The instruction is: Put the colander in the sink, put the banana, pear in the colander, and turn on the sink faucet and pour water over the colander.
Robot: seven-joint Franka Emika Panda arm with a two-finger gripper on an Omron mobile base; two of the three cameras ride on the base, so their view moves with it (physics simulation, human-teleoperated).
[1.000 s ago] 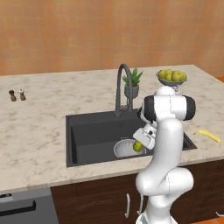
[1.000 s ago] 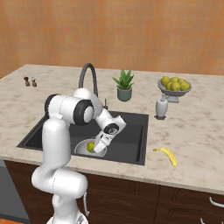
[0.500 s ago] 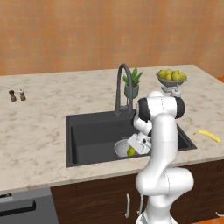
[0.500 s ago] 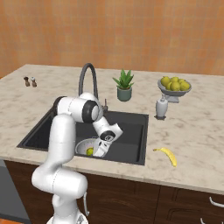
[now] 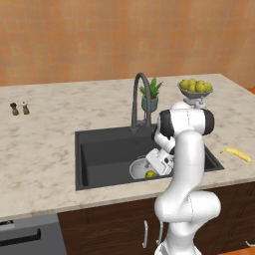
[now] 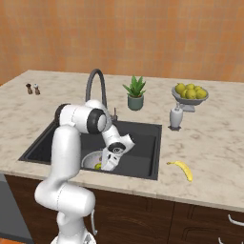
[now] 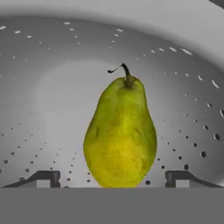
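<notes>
On the far left of the counter (image 5: 45,144) I see two small shakers (image 5: 20,108) near its back edge, well apart from everything else. Moving right, the sink (image 5: 99,154) is set into the counter, and the sink faucet (image 5: 139,99) rises from its back rim with the spout arched over the basin. The colander (image 5: 137,168) sits on the sink floor close to the front wall, right of the middle. The pear (image 7: 121,133) is inside the colander, and my gripper (image 7: 113,178) is reaching down into the bowl right over it. In the hand view the pear stands between the two fingertips (image 7: 43,178) with its stem pointing away from the hand, and clear gaps show on both sides, so I read the jaws as spread wide and gripping nothing; whether the pear leans on the colander wall or rests on its bottom I cannot quite tell from this close. Behind the sink, right of the faucet, stands a potted plant (image 5: 150,94), a small soap bottle (image 6: 176,117) stands beside the back right corner of the basin, a footed fruit bowl (image 5: 195,89) sits further right, and the banana (image 5: 237,154) lies near the front edge of the counter, close beside the sink's right rim.
</notes>
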